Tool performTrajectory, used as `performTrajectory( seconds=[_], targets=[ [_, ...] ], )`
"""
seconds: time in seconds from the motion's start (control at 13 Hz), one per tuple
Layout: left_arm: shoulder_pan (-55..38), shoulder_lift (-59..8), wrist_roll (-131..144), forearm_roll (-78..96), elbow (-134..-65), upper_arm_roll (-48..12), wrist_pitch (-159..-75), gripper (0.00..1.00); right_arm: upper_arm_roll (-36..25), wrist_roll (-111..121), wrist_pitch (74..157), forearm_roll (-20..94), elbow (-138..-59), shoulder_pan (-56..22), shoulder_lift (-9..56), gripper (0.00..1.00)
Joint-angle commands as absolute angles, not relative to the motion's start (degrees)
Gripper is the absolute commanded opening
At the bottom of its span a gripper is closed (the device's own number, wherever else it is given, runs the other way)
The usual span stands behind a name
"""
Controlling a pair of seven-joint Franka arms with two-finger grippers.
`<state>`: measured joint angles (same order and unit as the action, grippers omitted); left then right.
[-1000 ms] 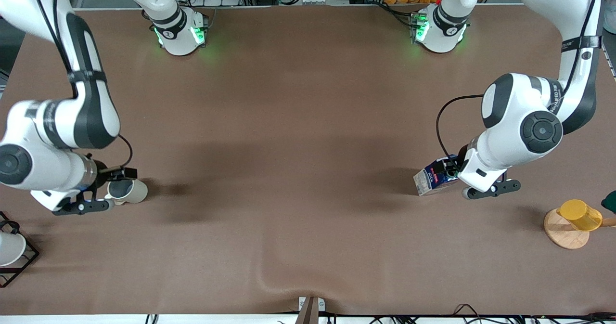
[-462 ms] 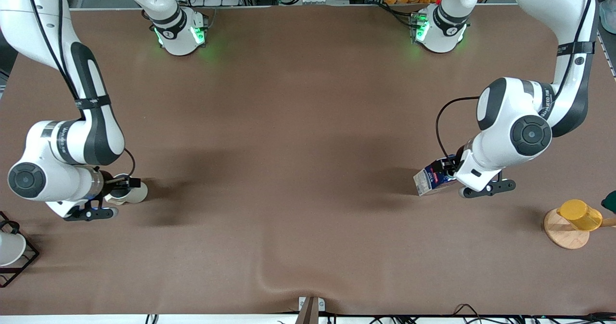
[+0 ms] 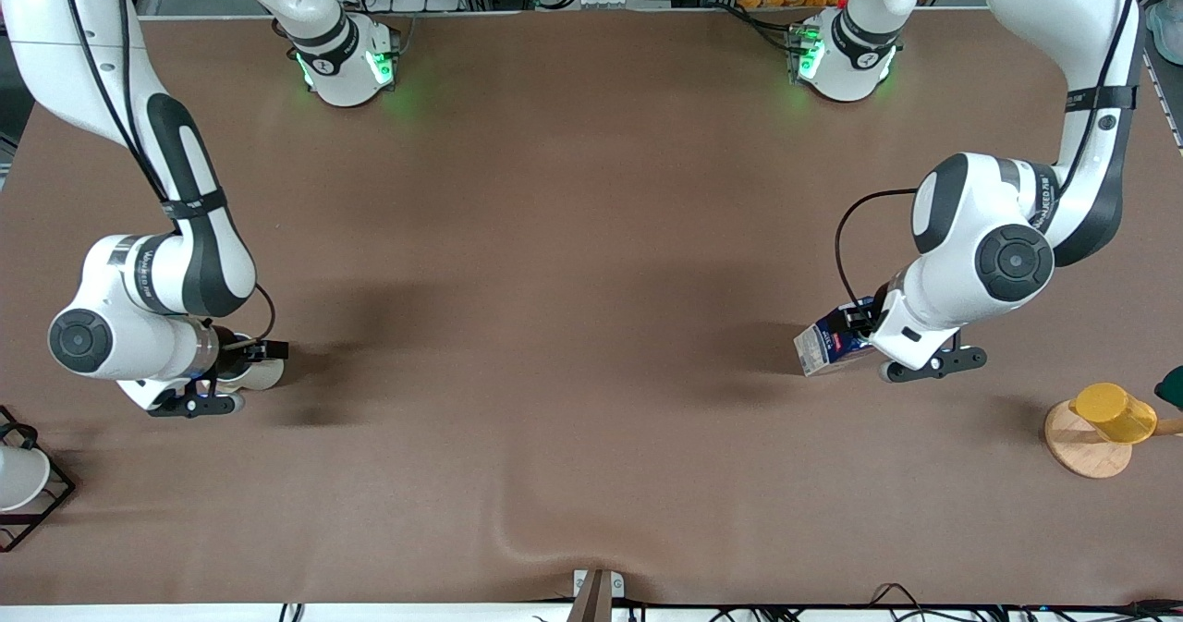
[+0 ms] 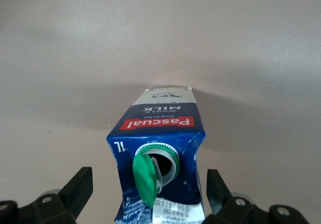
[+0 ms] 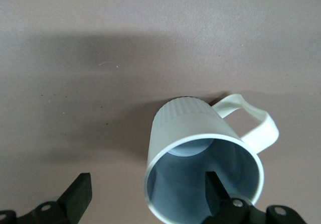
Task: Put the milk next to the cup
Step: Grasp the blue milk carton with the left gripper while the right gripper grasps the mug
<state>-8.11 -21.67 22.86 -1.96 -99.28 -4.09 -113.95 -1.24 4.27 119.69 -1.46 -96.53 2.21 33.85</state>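
Two wide-open pincers straddle their targets, left pincer [image 4: 145, 196] around the milk [image 4: 158, 158], right pincer [image 5: 145, 196] at the cup [image 5: 203, 171] (neither gripped), so everything remains.

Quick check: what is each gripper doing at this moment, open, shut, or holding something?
Left gripper: open, its fingers either side of the milk, not clamped.
Right gripper: open, one finger inside the cup, one outside its rim, not clamped.
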Motion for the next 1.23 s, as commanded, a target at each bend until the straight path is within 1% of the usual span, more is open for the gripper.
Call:
performTrajectory(
  seconds=[0.0,0.08,0.15,0.31,0.54,0.85,0.92,1.0,1.15],
  targets=[
    [-8.00,-21.97,24.35,-3.34,-99.67,-4.22,-115.66,1.00,-0.70,4.48,121.29,-0.70,-97.21,3.34,34.54,0.64],
    [-8.00,-22.32,24.35,-3.34,-99.58,-4.13,-116.01,0.98,-0.70,4.48,121.29,-0.70,-97.29,3.60,34.54,0.18],
    [-8.00,-22.59,24.35,-3.34,-99.58,-4.04,-116.71,0.98,-0.70,4.48,121.29,-0.62,-97.29,3.69,34.54,0.00],
    [-7.82,-22.76,24.35,-3.34,-99.49,-3.87,-117.68,0.96,-0.70,4.48,121.29,-0.62,-97.56,3.87,34.72,0.00],
    [-7.91,-22.76,24.52,-3.34,-99.58,-3.96,-117.60,0.87,-0.62,4.48,120.85,-0.62,-97.56,3.60,34.28,0.00],
    [-8.70,-22.76,27.86,-3.34,-99.67,-4.13,-117.51,0.71,-0.44,5.98,119.19,-0.62,-97.47,2.73,32.09,0.00],
    [-8.70,-22.59,27.86,-3.34,-99.58,-4.13,-117.42,0.66,0.17,5.98,118.22,-0.62,-97.47,2.38,31.04,0.00],
    [-8.70,-22.59,27.77,-3.34,-99.49,-4.22,-117.25,0.64,1.48,5.98,116.99,-0.62,-97.30,2.29,29.98,0.00],
    [-8.79,-22.15,27.60,-3.43,-99.23,-4.31,-116.90,0.61,7.18,5.89,114.18,0.17,-96.33,2.46,27.96,0.00]
  ],
)
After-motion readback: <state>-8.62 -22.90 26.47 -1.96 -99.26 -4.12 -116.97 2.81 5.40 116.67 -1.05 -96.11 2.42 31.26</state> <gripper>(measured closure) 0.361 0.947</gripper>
